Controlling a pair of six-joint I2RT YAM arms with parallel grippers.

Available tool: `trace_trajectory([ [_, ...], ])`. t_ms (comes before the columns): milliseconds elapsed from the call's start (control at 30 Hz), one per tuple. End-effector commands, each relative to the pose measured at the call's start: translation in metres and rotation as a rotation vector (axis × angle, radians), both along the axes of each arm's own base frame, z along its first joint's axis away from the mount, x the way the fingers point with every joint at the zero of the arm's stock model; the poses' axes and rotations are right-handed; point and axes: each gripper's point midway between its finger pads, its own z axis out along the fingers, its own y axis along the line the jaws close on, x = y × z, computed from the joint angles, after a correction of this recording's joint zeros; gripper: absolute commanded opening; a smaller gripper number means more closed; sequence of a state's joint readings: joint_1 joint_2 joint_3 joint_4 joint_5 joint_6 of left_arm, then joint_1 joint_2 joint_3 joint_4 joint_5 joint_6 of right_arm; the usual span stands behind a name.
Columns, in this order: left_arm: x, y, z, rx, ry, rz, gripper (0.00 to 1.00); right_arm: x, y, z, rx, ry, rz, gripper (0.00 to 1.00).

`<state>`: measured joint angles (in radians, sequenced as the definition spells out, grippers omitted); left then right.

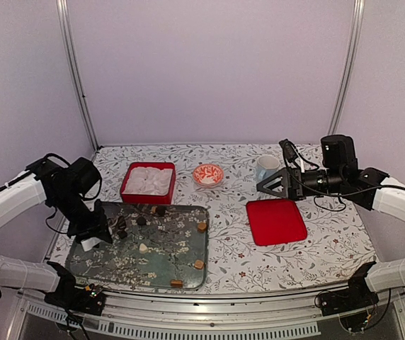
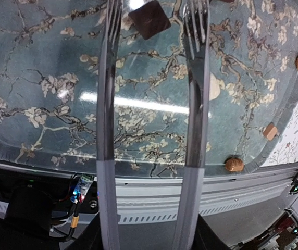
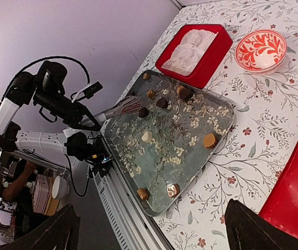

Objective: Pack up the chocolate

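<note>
A: Your left arm comes in from the left with its elbow high and its wrist bent down over the left part of the tray (image 1: 167,262).

B: Your left gripper (image 3: 132,105) slants toward the tray surface. Its two long forked fingers (image 2: 109,104) stand partly apart, and there is nothing between them.

A: The chocolate (image 1: 141,221) lies scattered on the tray. Most of it sits along the far edge, and a few pieces are by the right rim and the near edge.

B: In your left wrist view, a dark piece (image 2: 149,20) lies just past the fingertips, in line with the gap. Neither finger touches it.

A: A cream piece (image 2: 215,86) sits just to the right of your right-hand finger. Three caramel pieces (image 2: 270,131) are well off to the right, along the rim.

B: Your right arm reaches in from the right with its forearm raised above the table.

A: Your right gripper (image 1: 270,185) hangs between the mug (image 1: 266,167) and the red lid (image 1: 276,221), pointing left. Its jaws are spread wide and it carries nothing.

B: It is well apart from the tray. The red box (image 1: 148,182) stands just beyond the tray's far edge, and the bowl (image 1: 208,174) is to its right.
</note>
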<state>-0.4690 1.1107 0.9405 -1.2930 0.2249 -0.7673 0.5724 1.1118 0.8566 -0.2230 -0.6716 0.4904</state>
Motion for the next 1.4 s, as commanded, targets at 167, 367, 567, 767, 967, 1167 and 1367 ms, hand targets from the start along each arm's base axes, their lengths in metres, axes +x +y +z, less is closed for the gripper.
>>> trace_trajectory([
  [167, -0.004, -0.008, -0.016, -0.019, 0.043, 0.029, 0.44, 0.001, -0.002, 0.009, 0.039, -0.016, -0.02, 0.99],
  [367, -0.002, -0.014, -0.023, -0.025, 0.051, 0.012, 0.44, 0.001, -0.002, 0.008, 0.042, -0.006, -0.026, 0.99],
  [567, 0.004, -0.021, -0.024, -0.04, 0.042, -0.02, 0.42, 0.004, 0.0, 0.008, 0.045, -0.001, -0.028, 0.99],
  [767, 0.005, -0.022, -0.025, -0.04, 0.045, -0.038, 0.39, 0.007, 0.002, 0.009, 0.045, -0.004, -0.023, 0.99],
  [967, 0.003, -0.02, -0.026, -0.03, 0.052, -0.051, 0.36, 0.007, 0.003, 0.009, 0.044, -0.004, -0.016, 0.99],
  [1167, -0.001, -0.014, -0.027, 0.007, 0.067, -0.077, 0.33, 0.006, 0.003, 0.008, 0.042, -0.003, -0.014, 0.99],
  [1367, 0.003, -0.01, -0.019, 0.037, 0.048, -0.09, 0.29, 0.005, 0.001, 0.007, 0.042, -0.005, -0.017, 0.99],
])
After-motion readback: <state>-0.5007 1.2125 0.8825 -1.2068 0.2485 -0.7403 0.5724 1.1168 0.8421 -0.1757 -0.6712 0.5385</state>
